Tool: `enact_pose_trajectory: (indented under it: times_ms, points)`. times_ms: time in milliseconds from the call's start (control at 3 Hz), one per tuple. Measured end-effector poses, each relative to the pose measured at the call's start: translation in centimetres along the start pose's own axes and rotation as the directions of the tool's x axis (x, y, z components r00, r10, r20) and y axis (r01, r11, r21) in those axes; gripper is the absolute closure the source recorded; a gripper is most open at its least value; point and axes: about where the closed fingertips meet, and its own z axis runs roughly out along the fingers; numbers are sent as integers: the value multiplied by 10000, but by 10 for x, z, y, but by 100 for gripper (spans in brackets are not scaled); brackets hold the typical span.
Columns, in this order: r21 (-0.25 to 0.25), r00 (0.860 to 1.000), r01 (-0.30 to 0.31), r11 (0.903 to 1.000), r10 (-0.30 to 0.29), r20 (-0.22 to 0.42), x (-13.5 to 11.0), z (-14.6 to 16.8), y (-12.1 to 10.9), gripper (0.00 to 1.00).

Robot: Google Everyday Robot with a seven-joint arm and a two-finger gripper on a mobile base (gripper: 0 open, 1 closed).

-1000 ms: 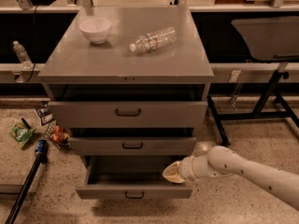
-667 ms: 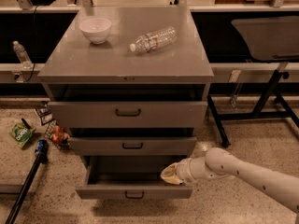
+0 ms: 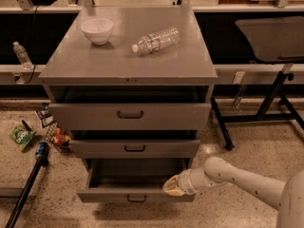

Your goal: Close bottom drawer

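The gripper (image 3: 174, 186) has moved slightly toward 7 o'clock, to the right front edge of the bottom drawer (image 3: 109, 195), which is still pulled out at 6 o'clock, so the push seems near; it is closed.

Grey cabinet top (image 3: 95, 63) carries two things: white bowl (image 3: 97, 30) at cabinet's back left, and clear plastic bottle (image 3: 156, 40) on its side right of centre, cap end pointing left. Speckled floor (image 3: 249, 156) left of cabinet: green packet (image 3: 21, 137), snack bags (image 3: 56, 137), black pole (image 3: 23, 194). Gripper (image 3: 173, 186) low at cabinet's front right, by pulled-out bottom drawer (image 3: 135, 194).
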Motion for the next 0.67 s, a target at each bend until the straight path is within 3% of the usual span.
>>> enact_pose_trajectory:
  times_ms: [667]
  points:
    - [77,9893,1320,9912,-1313,-630,28,47,5,100]
